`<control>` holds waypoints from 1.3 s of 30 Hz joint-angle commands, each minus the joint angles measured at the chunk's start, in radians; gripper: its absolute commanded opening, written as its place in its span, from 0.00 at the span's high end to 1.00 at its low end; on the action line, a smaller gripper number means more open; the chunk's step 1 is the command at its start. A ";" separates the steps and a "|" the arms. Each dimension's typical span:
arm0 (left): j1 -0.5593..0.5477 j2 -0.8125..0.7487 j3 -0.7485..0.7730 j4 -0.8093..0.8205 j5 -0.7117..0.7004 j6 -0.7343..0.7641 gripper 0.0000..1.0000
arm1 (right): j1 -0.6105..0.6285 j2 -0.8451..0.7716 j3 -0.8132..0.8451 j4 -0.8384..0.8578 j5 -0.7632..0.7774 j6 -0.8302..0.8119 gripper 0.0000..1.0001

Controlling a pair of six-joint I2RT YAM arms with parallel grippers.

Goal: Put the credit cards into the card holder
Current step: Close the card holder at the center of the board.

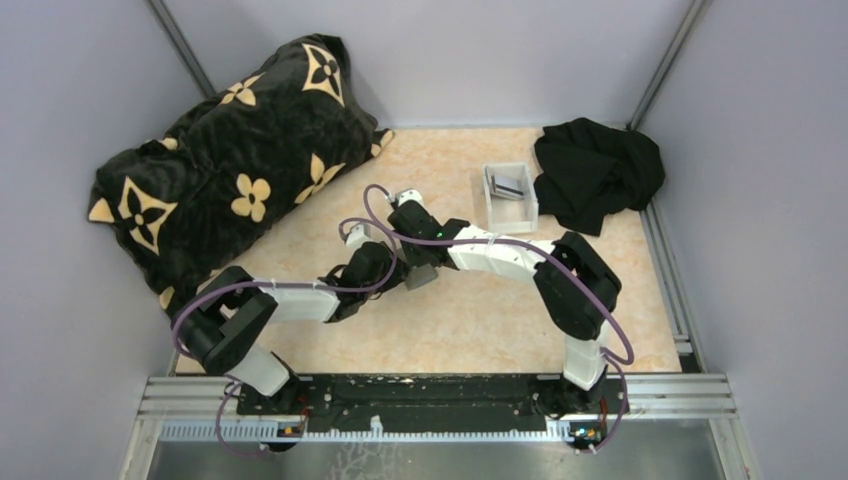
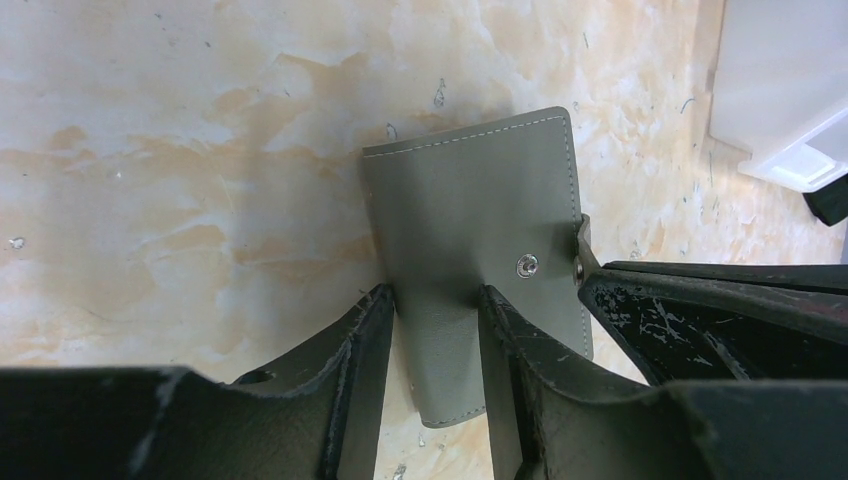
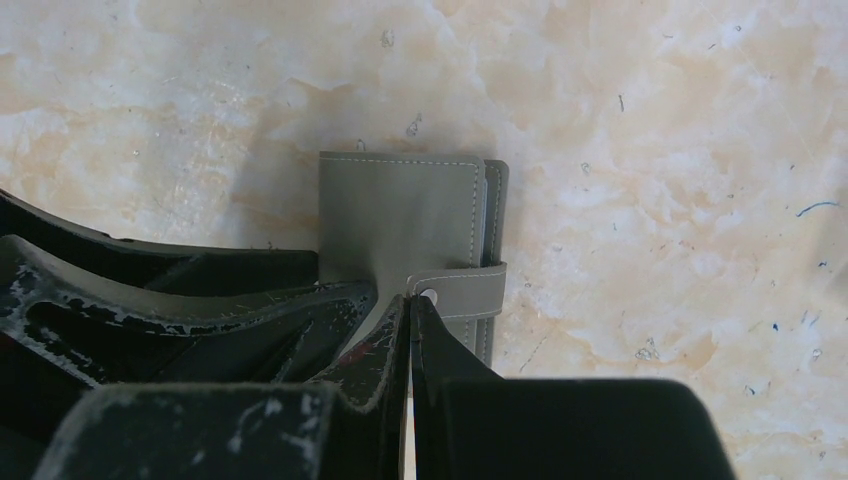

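Note:
The grey card holder (image 2: 470, 190) lies folded on the marbled table, mid-table in the top view (image 1: 422, 277). My left gripper (image 2: 435, 300) has one finger at the holder's edge and the other on top of its cover, which bows between them. My right gripper (image 3: 412, 298) is shut on the tip of the holder's snap strap (image 3: 470, 290), beside the body (image 3: 400, 215). One of its fingers (image 2: 700, 300) also reaches in from the right in the left wrist view. The credit cards (image 1: 512, 186) lie in a white tray (image 1: 497, 215) farther back.
A large black pillow with tan flowers (image 1: 240, 170) fills the back left. A black cloth (image 1: 595, 170) is bunched at the back right beside the tray, whose corner (image 2: 780, 90) shows in the left wrist view. Grey walls enclose the table.

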 commanded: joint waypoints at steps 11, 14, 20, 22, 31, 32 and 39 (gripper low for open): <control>-0.004 0.088 -0.034 -0.256 0.073 0.037 0.55 | 0.018 0.023 0.037 0.041 -0.025 -0.004 1.00; -0.004 0.088 -0.032 -0.257 0.073 0.037 0.55 | 0.018 0.030 0.035 0.043 -0.026 -0.002 1.00; -0.004 0.087 -0.033 -0.258 0.072 0.037 0.55 | 0.017 0.042 0.023 0.053 -0.030 0.003 1.00; -0.004 0.087 -0.035 -0.257 0.072 0.037 0.55 | 0.017 0.044 0.022 0.055 -0.031 0.004 1.00; -0.004 0.088 -0.032 -0.257 0.072 0.035 0.55 | 0.009 0.046 0.002 0.061 -0.034 0.014 1.00; -0.004 0.088 -0.033 -0.259 0.071 0.036 0.55 | 0.006 0.046 -0.001 0.064 -0.035 0.014 1.00; -0.004 0.090 -0.030 -0.261 0.068 0.035 0.55 | -0.002 0.047 -0.015 0.067 -0.044 0.020 1.00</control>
